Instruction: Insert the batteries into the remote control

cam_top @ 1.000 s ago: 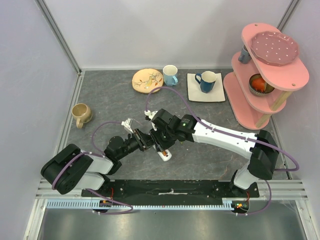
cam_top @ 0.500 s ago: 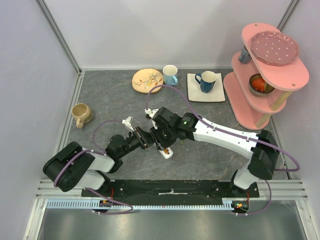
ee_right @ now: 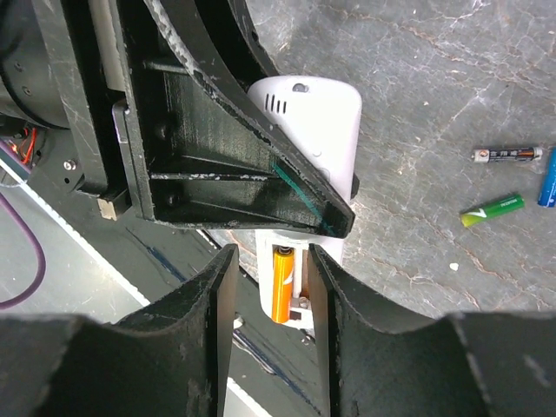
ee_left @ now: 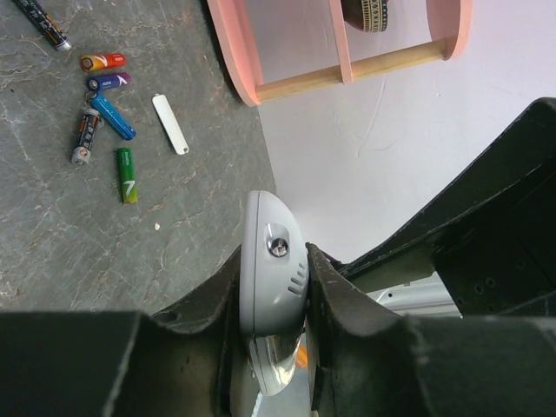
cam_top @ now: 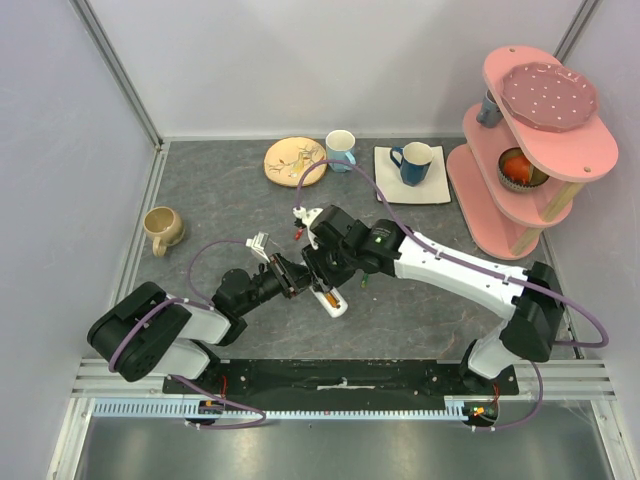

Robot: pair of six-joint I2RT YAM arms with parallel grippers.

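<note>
The right arm [cam_top: 450,270] has drawn back slightly, baring an orange battery [ee_right: 282,284] in the remote control [ee_left: 274,287], which the left pincer [ee_left: 274,261] pinches over the middle of the surface [cam_top: 200,180]. The right pincer [ee_right: 272,254] hangs spread over it; if half-seated, the battery could spring out.

Near the middle of the table [cam_top: 200,190], the remote control [cam_top: 333,303] is pinched between the left gripper's [ee_left: 274,261] fingers, and the right gripper [ee_right: 269,261] is spread directly above its open bay, where one battery [ee_right: 281,294] sits. Loose batteries [ee_left: 104,104] lie clustered on the table just to its right. Along the back stand a plate [cam_top: 295,160], a mug [cam_top: 341,150], a second mug [cam_top: 413,162] on a mat [cam_top: 390,186], and a tiered stand [cam_top: 530,150]; a third mug [cam_top: 163,230] stands far left.
</note>
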